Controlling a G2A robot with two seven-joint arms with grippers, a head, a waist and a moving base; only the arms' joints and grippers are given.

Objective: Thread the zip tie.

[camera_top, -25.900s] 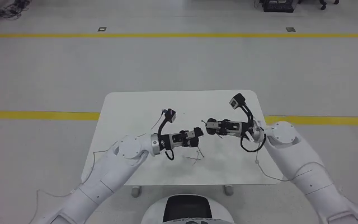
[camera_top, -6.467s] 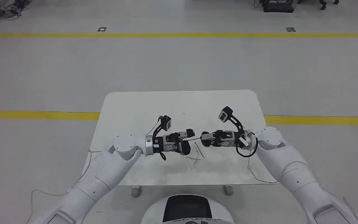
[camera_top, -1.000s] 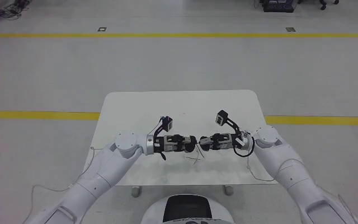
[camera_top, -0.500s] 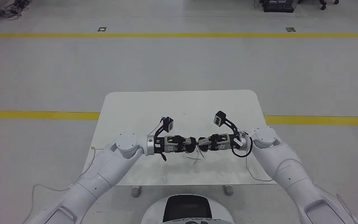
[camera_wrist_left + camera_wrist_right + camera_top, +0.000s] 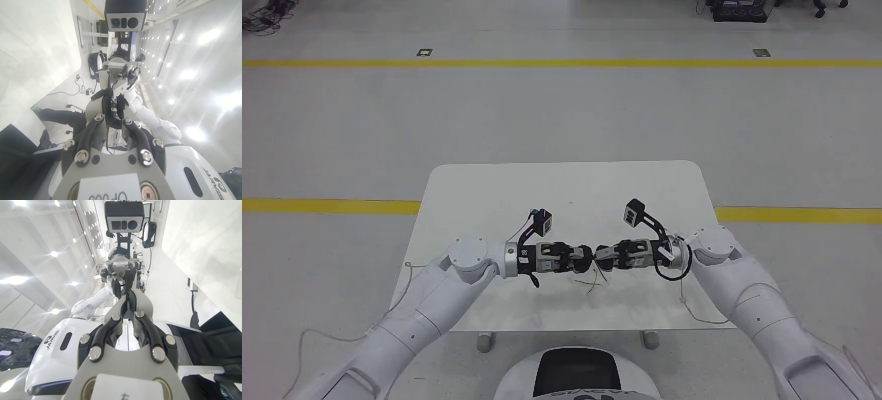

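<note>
Pincers nose to nose above the white table [image 5: 492, 200], left pincer [image 5: 586, 259] and right pincer [image 5: 605, 254] tip against tip or very nearly so, both wrists lying along one line; presumably for bringing the tail of the zip tie [image 5: 107, 130] straight at the slot of its head, not at a slant; held up off the tabletop, likely for leaving both ends free to turn and for a plain look from each wrist down the front of the other pincer. Zip tie seen from the left wrist as a thin black strand running from the tip of the left pincer back toward its palm, the near end hanging loose; whether clamped there or merely lying through, cannot tell. Right pincer nearly shut, only a dark sliver between its ribbed pads [image 5: 132, 299], seemingly nipping one end of the tie, the strand itself hidden in that sliver; so tight a grip apt for so thin a thing, a guard against swivelling. Judged stage: ends together, threading in hand or barely begun; head and slot too small to make out. Just robot-ward of both pincers, a few thin loose strands [image 5: 592, 282] flat on the table, apart from the work, probably spares.
</note>
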